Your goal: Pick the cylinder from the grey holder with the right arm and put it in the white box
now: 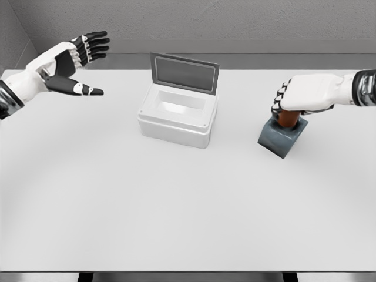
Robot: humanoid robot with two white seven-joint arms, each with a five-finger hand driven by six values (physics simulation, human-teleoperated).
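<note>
White table [176, 205] holds all we need. Our right hand [302, 94] wraps its fingers round the brown cylinder [288, 119], which sits in the grey holder [281, 138]. Nearby, the white box [176, 120] has its lid up, ready. Our left hand [73, 61] waits open, far off.

Right robot hand [302, 94] gripping cylinder [288, 119], grey holder [281, 138], white box [176, 117]

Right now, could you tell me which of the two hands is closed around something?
The right hand, over the grey holder, is curled around the brown cylinder. The left hand hangs at the far left above the table with fingers spread, holding nothing.
</note>
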